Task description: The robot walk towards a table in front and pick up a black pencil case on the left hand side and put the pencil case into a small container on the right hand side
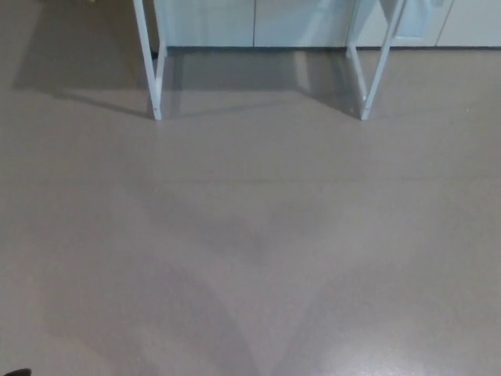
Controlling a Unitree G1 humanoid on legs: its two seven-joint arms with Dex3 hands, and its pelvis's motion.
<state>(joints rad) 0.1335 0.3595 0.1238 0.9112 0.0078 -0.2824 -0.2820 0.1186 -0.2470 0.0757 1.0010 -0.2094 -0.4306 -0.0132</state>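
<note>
Neither the black pencil case nor the small container shows in the head view. Only the white legs of the table appear at the top, a left leg pair (151, 70) and a right leg pair (374, 66); the tabletop is cut off above the picture. A black sliver of my left hand (14, 372) peeks in at the bottom left corner, too little to judge its state. My right hand is out of the picture.
Grey-brown floor (250, 235) stretches between me and the table legs. White cabinet fronts (250, 22) run along the wall behind the table.
</note>
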